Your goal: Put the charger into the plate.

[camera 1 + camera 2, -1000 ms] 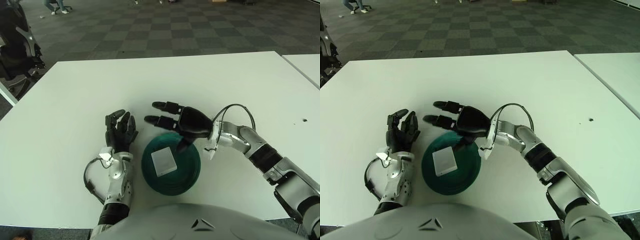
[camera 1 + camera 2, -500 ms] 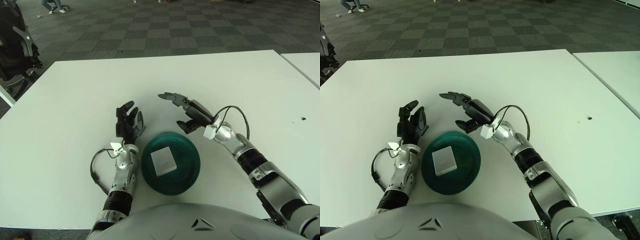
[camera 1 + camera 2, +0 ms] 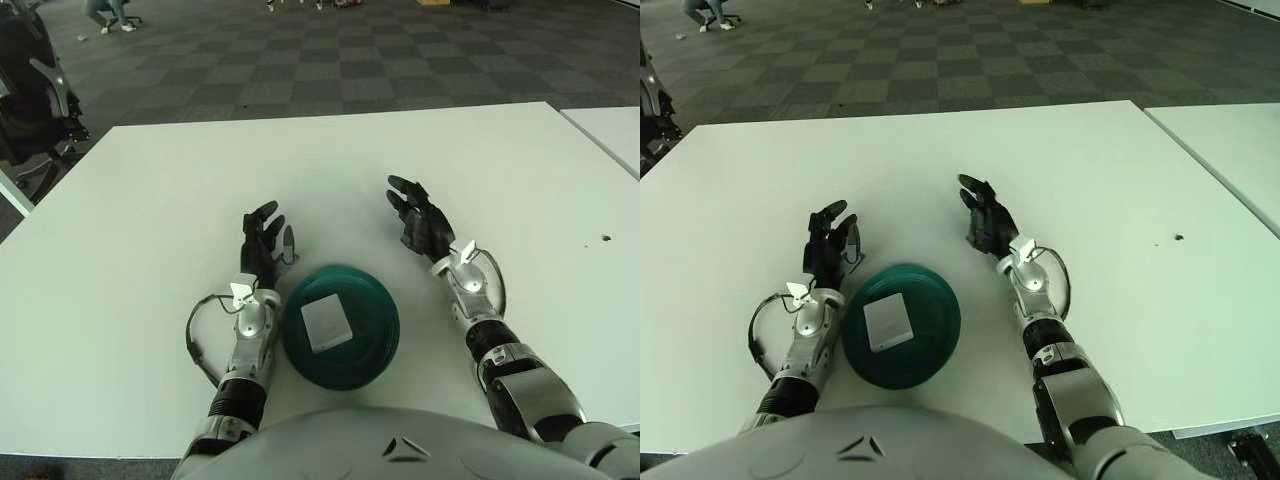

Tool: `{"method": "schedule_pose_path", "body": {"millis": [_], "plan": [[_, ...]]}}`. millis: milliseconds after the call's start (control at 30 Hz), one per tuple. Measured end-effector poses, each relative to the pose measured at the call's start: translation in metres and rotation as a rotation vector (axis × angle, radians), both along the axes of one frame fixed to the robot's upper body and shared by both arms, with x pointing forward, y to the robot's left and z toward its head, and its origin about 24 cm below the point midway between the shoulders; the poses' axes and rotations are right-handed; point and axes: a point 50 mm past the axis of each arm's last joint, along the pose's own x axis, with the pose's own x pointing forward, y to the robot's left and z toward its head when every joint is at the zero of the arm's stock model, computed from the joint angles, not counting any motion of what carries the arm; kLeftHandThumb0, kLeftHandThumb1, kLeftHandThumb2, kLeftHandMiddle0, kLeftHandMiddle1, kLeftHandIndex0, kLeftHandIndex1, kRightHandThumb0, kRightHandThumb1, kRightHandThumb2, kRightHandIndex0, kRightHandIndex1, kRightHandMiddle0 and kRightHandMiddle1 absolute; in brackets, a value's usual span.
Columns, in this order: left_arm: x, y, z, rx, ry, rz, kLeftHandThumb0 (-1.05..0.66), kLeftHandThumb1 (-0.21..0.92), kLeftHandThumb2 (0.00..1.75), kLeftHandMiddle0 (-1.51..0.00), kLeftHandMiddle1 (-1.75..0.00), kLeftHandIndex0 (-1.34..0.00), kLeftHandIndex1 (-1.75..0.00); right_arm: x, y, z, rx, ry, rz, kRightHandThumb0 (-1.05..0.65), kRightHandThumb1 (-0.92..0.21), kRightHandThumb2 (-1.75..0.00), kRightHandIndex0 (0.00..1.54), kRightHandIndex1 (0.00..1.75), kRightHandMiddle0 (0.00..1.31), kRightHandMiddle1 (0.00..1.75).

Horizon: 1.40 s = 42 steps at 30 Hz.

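A white square charger (image 3: 326,323) lies flat in the middle of a dark green plate (image 3: 375,340) near the table's front edge. My right hand (image 3: 418,218) is raised to the upper right of the plate, apart from it, fingers spread and empty. My left hand (image 3: 265,240) is raised just left of the plate, fingers spread and empty. Both show in the right eye view too: right hand (image 3: 986,217), left hand (image 3: 830,244), plate (image 3: 938,325), charger (image 3: 888,322).
The white table (image 3: 150,200) carries the plate; my hands are above it. A second white table (image 3: 612,125) stands at the right. A dark chair (image 3: 30,80) stands at the far left beyond the table.
My right hand has drawn away from above the plate to the right, arm pulled in. The left hand shifted slightly. The charger stays in the plate.
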Motion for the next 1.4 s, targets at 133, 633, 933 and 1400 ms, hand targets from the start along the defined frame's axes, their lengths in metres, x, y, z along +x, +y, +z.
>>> {"method": "schedule_pose_path", "body": {"millis": [133, 633, 933, 1400], "plan": [[0.000, 0.001, -0.001, 0.000, 0.000, -0.005, -0.73, 0.92, 0.80, -0.22, -0.77, 0.00, -0.95, 0.000, -0.003, -0.002, 0.023, 0.014, -0.031, -0.98, -0.92, -0.98, 0.32, 0.06, 0.00, 0.86], [0.001, 0.001, -0.001, -0.003, -0.011, -0.052, -0.73, 0.92, 0.78, -0.20, -0.80, 0.00, -0.93, -0.002, -0.004, -0.012, 0.023, 0.072, -0.021, -1.00, -0.92, -0.95, 0.38, 0.07, 0.00, 0.92], [0.001, 0.002, -0.001, -0.008, -0.017, -0.074, -0.76, 0.92, 0.77, -0.22, -0.79, 0.00, -0.93, -0.001, -0.002, -0.013, 0.035, 0.089, -0.089, -1.03, -0.92, -0.93, 0.35, 0.05, 0.00, 0.95], [-0.012, 0.007, 0.008, 0.003, -0.063, -0.072, -0.77, 0.92, 0.79, -0.22, -0.78, 0.00, -0.95, -0.011, 0.017, -0.006, 0.000, 0.032, -0.146, -1.02, -0.92, -0.84, 0.16, 0.00, 0.00, 0.58]]}}
